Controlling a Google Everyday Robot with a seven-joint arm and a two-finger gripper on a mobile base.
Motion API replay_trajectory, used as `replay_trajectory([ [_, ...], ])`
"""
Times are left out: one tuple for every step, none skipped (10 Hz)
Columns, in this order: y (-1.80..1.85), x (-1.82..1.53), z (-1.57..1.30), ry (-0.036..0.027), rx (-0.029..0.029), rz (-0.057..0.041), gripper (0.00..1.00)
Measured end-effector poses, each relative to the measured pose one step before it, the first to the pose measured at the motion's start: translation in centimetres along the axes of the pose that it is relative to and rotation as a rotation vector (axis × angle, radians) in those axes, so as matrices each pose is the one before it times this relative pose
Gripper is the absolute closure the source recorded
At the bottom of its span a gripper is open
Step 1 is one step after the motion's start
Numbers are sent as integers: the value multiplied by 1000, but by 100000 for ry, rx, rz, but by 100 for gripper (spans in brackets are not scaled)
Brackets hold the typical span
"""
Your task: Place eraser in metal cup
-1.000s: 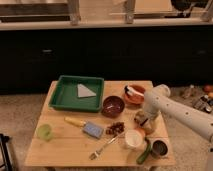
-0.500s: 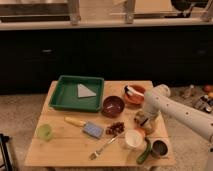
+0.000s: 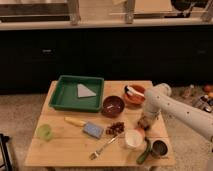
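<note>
White, smooth tubular arm [image 3: 186, 118] with a bulbous rounded joint; its small darker tool [image 3: 144, 123] is low over the counter [image 3: 60, 146], right side.

Gripper [image 3: 145, 121] a blur near the white cup [image 3: 133, 139]; arm [image 3: 187, 116] partly beyond the right edge
</note>
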Motion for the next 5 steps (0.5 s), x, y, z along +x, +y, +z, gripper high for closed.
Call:
replay_trajectory([
  [54, 9, -66, -37, -101, 41, 100],
  [39, 20, -43, 60, -59, -20, 100],
  [109, 113, -194, 258, 195, 12, 100],
  [-219, 487, -896, 1445, 2204, -45, 100],
  [-234, 447, -1363, 1447, 2433, -87, 100],
])
